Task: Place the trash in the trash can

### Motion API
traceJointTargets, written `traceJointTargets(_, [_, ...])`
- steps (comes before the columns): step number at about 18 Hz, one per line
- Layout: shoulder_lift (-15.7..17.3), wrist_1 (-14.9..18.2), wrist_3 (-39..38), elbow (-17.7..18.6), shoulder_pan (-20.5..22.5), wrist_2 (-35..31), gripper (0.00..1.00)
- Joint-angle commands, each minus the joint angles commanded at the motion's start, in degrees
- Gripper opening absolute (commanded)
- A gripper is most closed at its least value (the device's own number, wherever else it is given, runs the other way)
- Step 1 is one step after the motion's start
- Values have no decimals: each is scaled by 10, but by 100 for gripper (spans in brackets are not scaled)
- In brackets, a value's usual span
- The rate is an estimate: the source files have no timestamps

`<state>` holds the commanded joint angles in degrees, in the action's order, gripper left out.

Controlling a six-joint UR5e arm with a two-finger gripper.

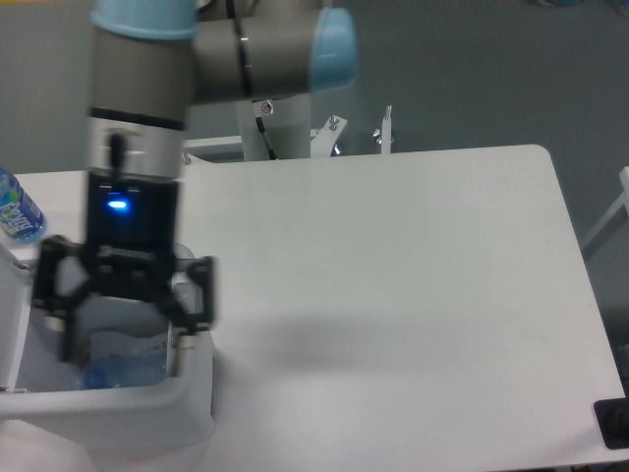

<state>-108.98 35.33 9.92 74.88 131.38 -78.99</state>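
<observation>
Trash lands in the bin

Fixed camera: the gripper hangs over the trash can, fingers spread wide and empty; the clear bottle lies inside. Release looks done, so lifting clear seems next. A bluer bottle stands far left.

White table fills middle. Blue bottle at 9 o'clock edge. Black thing at 4 o'clock corner.
</observation>
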Motion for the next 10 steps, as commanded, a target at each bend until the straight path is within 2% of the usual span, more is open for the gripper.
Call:
traceJointTargets(2, [0, 14, 35, 5, 13, -54, 100])
traceJointTargets(4, [7, 39, 108, 5, 22, -103, 100])
traceJointTargets(5, [18, 67, 147, 9, 28, -120, 100])
traceJointTargets(8, [52, 187, 248, 10, 49, -132, 100])
traceJointTargets(10, [68, 243, 305, 10, 56, -134, 100])
